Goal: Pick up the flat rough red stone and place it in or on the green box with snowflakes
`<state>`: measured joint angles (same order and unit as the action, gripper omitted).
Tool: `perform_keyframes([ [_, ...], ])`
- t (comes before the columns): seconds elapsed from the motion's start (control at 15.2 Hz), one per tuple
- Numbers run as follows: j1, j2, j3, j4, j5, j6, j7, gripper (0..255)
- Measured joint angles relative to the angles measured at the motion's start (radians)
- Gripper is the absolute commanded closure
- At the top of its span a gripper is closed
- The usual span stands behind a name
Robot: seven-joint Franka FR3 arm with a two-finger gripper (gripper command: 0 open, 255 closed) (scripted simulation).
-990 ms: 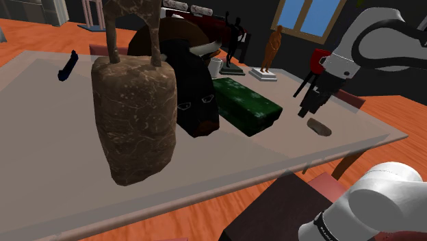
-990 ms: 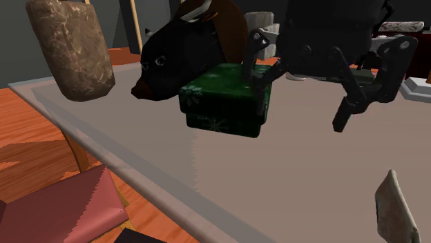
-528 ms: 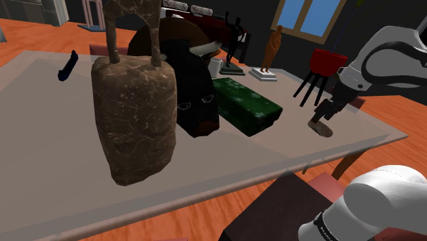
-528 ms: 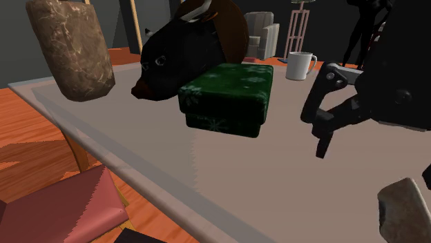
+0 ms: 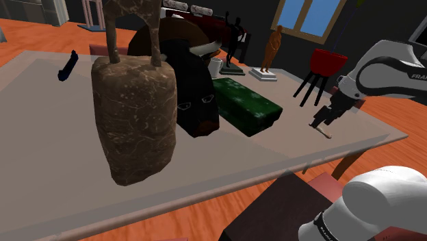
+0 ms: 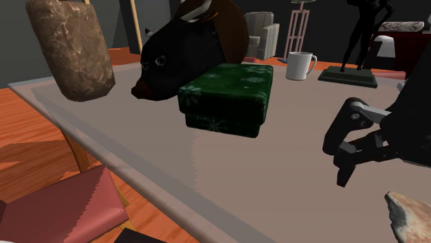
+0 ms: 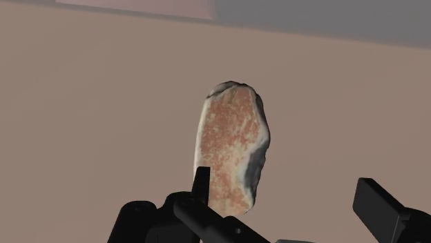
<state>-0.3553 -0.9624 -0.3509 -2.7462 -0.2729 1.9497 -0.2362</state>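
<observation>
Red-mottled flat stone (image 7: 231,148) lies on tabletop (image 5: 55,137), well apart from green snowflake box (image 6: 228,96), to box's right in shoulder view. Gripper (image 7: 286,197) has dropped from above to stone level. Jaws open, straddling stone, no grip yet. Judgement: closing comes next; lift and carry to box remain. Box closed, top bare. White mug (image 6: 300,65) behind box, contents unseen.

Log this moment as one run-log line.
phase: pre-grasp | gripper: open, straddling stone | stone: flat on table, not held | green box: on table, apart from stone
</observation>
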Motion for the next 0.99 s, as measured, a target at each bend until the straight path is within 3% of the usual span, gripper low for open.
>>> perform_keyframes([
  [0.53, -0.002, 0.012, -0.009, -0.027, -0.008, 0.040, 0.002, 0],
  [0.59, -0.002, 0.012, -0.009, -0.027, -0.008, 0.040, 0.002, 255],
  [0.99, -0.002, 0.011, -0.008, -0.023, -0.008, 0.041, 0.002, 255],
])
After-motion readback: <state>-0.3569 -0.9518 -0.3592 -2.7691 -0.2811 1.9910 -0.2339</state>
